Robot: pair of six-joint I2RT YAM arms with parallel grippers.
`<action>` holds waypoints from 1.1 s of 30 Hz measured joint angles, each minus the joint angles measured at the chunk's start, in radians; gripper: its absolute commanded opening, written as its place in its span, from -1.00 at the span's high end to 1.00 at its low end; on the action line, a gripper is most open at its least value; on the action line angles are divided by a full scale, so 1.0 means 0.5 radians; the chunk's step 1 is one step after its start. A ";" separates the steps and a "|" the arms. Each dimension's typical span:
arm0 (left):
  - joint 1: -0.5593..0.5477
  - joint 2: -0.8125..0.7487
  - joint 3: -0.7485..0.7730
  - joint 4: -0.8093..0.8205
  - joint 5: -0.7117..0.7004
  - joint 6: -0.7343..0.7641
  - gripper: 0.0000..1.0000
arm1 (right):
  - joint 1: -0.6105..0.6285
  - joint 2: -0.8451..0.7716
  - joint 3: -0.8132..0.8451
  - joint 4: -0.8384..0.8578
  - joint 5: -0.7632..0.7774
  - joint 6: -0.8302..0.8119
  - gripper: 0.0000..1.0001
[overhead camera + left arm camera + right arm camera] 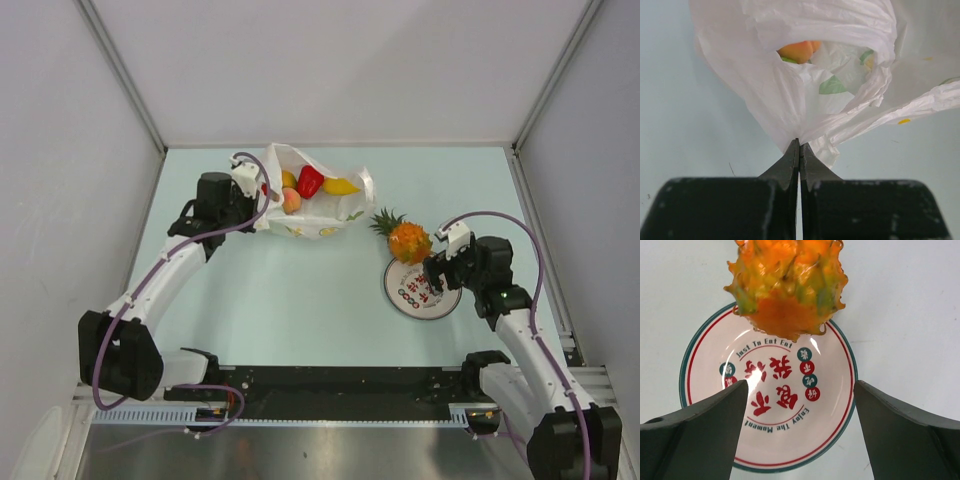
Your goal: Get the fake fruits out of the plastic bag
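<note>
The left pincer (799,150) clamps the plastic bag (770,95) while the right pincer (800,387), apart over the plate (705,342), should move to the pineapple (787,285) and close on it.

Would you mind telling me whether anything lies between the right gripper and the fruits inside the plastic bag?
Yes: the pineapple lies at the far rim of the plate, roughly between the open right gripper and the plastic bag. Nothing else visible stands between them.
</note>
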 measured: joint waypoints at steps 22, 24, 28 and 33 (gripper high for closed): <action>0.001 -0.105 -0.048 0.025 0.056 -0.052 0.99 | 0.222 1.202 1.054 -0.068 -0.196 0.387 -0.99; 0.002 -0.127 -0.052 0.027 0.056 -0.054 0.99 | 0.243 1.293 1.073 -0.125 -0.184 0.389 -0.99; 0.005 -0.172 -0.080 0.037 0.056 -0.063 0.98 | 0.295 1.370 1.125 -0.228 -0.163 0.385 -0.99; 0.008 -0.196 -0.123 0.052 0.057 -0.069 0.97 | 0.333 1.433 1.162 -0.319 -0.159 0.382 -0.57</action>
